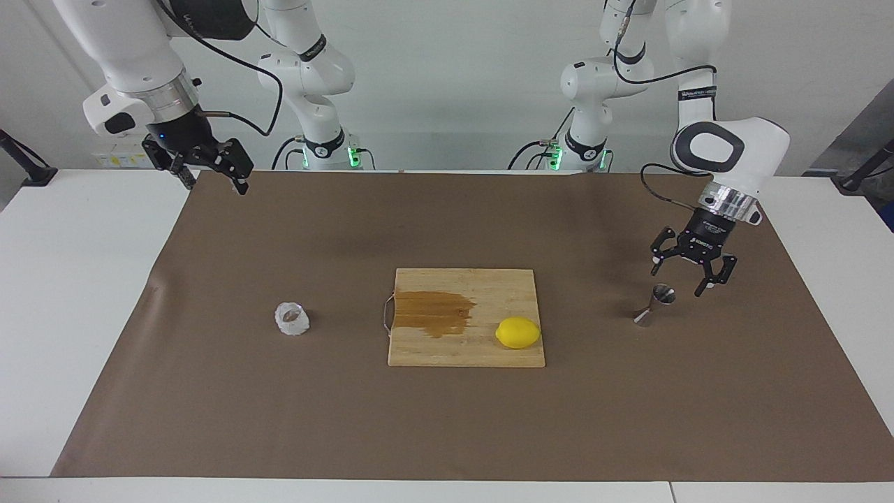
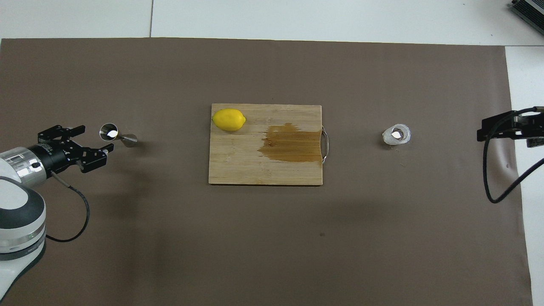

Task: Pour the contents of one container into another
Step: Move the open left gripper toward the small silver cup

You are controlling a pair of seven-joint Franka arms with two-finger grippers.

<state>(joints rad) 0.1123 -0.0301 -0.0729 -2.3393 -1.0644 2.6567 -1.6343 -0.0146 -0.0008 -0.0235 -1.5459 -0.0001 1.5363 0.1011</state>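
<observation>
brown table cover (image 1: pixel 279 419); pale wooden cutting board (image 1: pixel 503 290) showing a darker brown stain (image 1: pixel 433 312); yellow lemon (image 1: pixel 517 332); clear bumpy glass cup (image 1: pixel 291 319); shiny steel jigger (image 1: pixel 654 305); black grippers on white arms.

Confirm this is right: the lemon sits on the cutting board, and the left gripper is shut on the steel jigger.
Not quite. The facing view shows the left gripper open and empty, poised just above the steel jigger, which stands free on the brown mat. The lemon does sit on the cutting board.
</observation>
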